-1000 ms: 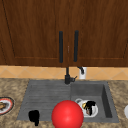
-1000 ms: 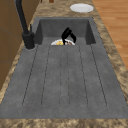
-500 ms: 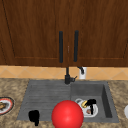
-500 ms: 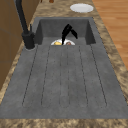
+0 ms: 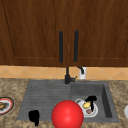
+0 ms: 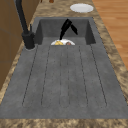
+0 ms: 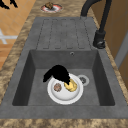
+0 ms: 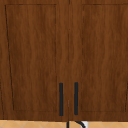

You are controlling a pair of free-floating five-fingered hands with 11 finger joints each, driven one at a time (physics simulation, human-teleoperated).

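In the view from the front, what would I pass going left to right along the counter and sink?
Plate of food on the counter → left hand over the draining board → red ball → right hand over the white plate in the basin → a white plate at the right edge.

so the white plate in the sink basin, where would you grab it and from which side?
Probably the bare rim of the white plate on the side toward the basin's near wall in the right side view, coming from above. It lies flat on the basin floor, so only the edge offers a pinch. The yellow food and brown piece sit further in, and the right robot hand hovers over that part.
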